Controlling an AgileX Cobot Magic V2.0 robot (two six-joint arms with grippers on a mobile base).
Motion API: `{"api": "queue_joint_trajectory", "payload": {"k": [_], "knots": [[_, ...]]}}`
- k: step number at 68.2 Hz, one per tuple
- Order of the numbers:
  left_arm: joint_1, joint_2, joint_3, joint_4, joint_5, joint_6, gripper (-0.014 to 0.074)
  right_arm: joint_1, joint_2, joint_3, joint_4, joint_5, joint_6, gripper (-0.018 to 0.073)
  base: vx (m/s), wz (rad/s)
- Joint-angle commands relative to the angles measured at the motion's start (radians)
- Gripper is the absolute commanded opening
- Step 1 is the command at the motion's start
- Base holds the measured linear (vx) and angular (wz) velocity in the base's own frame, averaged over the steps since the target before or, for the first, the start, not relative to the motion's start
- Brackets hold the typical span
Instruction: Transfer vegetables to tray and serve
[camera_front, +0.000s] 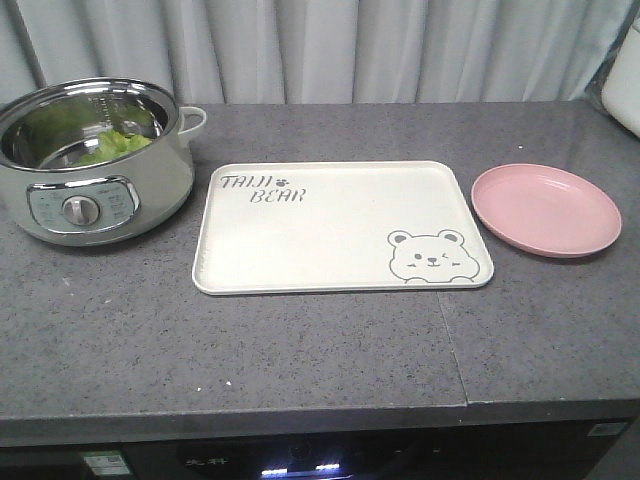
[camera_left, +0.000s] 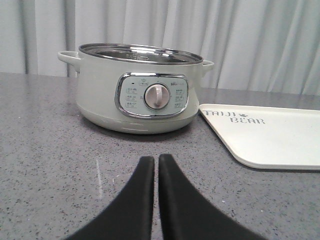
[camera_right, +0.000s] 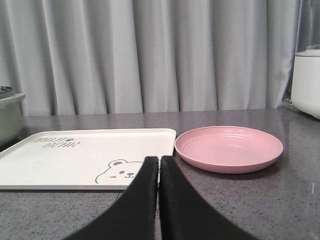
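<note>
Lettuce: a ruffled, bright green leaf (camera_front: 120, 146) lay inside the pot at the counter's left end. The greenish patch on the steel behind it was probably its reflection.
Pot: round, with a glossy pale grey-green body (camera_front: 150, 195) (camera_left: 100, 95), a shiny steel liner, loop handles and a chrome-framed panel with one dial.
Tray: cream and matte (camera_front: 330, 230) (camera_left: 280, 140) (camera_right: 65, 160), rectangular with rounded corners and a raised rim. It had grey lettering and a winking bear, and lay flat just right of the pot.
Plate: round, pink and shallow (camera_front: 545, 205) (camera_right: 227, 147), near the tray's right edge but apart from it.
Counter: dark grey speckled stone (camera_front: 300, 340).
Curtain: pale, pleated fabric (camera_front: 350, 50) behind everything.
Left gripper: its two curved black fingers (camera_left: 156, 159) were pressed together with only a slit between them, holding nothing. It sat low over the counter, facing the dial. The pot wall hid the lettuce, which was well apart from the fingertips.
Right gripper: its fingers (camera_right: 159, 159) were likewise closed on nothing, aimed between the tray's bear corner and the plate. The lettuce was out of that view.
</note>
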Motion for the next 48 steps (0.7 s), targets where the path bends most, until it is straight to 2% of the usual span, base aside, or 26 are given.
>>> {"api": "queue_joint_trajectory", "payload": {"k": [1,48], "knots": [[0.000,-0.015,0.022,-0.006,-0.070,-0.010,-0.0006,-0.006,-0.006,0.015,-0.009,-0.078,0.001,-0.0003,0.03,-0.03],[0.000,-0.015,0.022,-0.006,-0.070,-0.010,-0.0006,-0.006,-0.006,0.015,-0.009,-0.078,0.001,-0.0003,0.03,-0.02]]}}
